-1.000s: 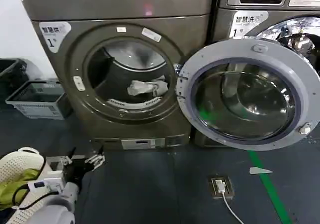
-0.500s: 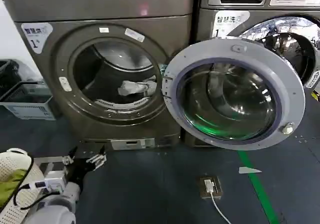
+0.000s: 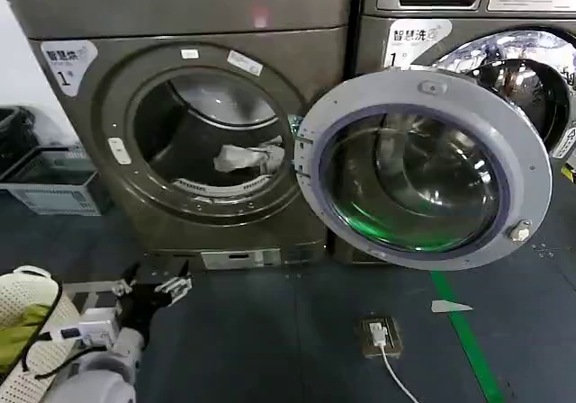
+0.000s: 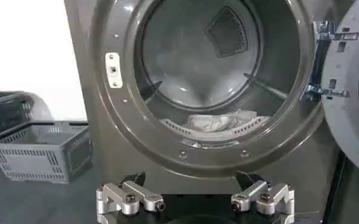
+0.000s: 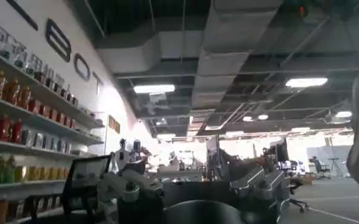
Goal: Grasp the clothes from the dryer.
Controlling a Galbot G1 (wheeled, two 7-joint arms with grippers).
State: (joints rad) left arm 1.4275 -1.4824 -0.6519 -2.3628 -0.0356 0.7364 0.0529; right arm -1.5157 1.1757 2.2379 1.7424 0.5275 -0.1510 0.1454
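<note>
Dryer (image 3: 216,142): bronze-grey metal body, smooth satin finish; drum inside dull brushed metal, perforated lip at the mouth. Door (image 3: 423,169): matt grey plastic rim, glossy clear glass bowl with green reflections. Clothes (image 3: 249,158): soft crumpled white and pale grey cloth. Left gripper (image 3: 155,288): bare metal fingers (image 4: 125,198) with screw heads, black matt body. Basket (image 3: 56,187): grey plastic mesh, matt. Floor (image 3: 270,340): dark, matt, slightly rough. Neighbouring machine (image 3: 504,61): shiny chrome door ring.
</note>
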